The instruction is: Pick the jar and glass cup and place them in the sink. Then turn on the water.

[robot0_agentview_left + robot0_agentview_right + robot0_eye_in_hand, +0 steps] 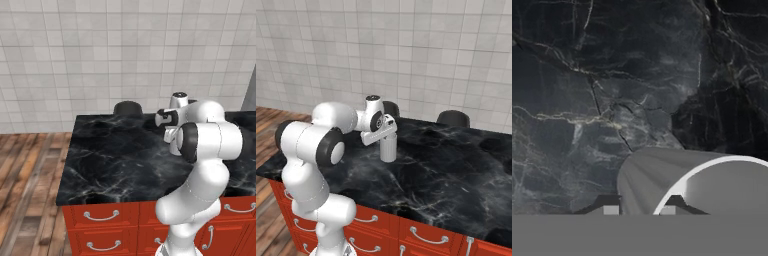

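Left base view: arm up from lower right, elbow bulk in front, wrist reaching over the black marble surface; end effector mostly hidden behind the forearm, jaw state not readable here. Dark round object at the back edge of the surface against the tiled wall, identity unclear. Red drawer fronts with chrome handles below the surface edge, wood floor to the left. Right base view: arm up from lower left, hand pointing down over the surface near its back-left part; end effector down at the glass cup, a pale grey upright cylinder standing on the surface directly under the hand, only the cup's near wall looks to be between the fingers, one finger inside the cup, contact not resolvable at this size. 2 dark round objects at the back edge by the wall, 1 just behind the hand, 1 further right. Hand view: glass cup very close, filling lower right, pale rim arc and grey wall visible, marble around it; finger tips barely showing at the bottom beside the cup wall, jaws look drawn in narrow over the cup's wall, one finger inside and one outside, firm grip or not: cannot tell.
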You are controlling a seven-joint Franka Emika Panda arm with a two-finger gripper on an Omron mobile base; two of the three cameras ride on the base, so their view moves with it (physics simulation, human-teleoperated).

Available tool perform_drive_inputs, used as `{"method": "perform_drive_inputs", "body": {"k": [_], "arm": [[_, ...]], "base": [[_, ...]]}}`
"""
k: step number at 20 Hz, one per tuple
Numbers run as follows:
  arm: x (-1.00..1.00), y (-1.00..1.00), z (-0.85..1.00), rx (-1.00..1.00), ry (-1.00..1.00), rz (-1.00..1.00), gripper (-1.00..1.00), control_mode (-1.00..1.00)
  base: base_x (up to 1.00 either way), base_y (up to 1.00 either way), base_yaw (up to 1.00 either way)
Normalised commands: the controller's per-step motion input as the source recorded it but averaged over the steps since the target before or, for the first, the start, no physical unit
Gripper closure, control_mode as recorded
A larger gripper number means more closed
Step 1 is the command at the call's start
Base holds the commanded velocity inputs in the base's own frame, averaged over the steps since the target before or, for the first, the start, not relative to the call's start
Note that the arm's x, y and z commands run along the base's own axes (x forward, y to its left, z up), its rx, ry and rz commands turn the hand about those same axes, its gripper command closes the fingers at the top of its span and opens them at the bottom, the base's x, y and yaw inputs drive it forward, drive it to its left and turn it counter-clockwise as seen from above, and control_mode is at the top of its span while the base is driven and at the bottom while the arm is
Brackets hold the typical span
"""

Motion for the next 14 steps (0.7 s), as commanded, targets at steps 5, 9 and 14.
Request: {"method": "perform_drive_inputs", "body": {"k": [5,9,14], "arm": [[-0.38,0.0,0.1,0.0,-0.01,0.01,1.0,-1.0],[-0.43,0.0,0.61,0.0,-0.05,0.1,1.0,-1.0],[-0.29,0.0,0.64,0.0,0.0,0.09,1.0,-1.0]], "base": [[0.0,0.0,0.0],[0.0,0.0,0.0],[0.0,0.0,0.0]]}}
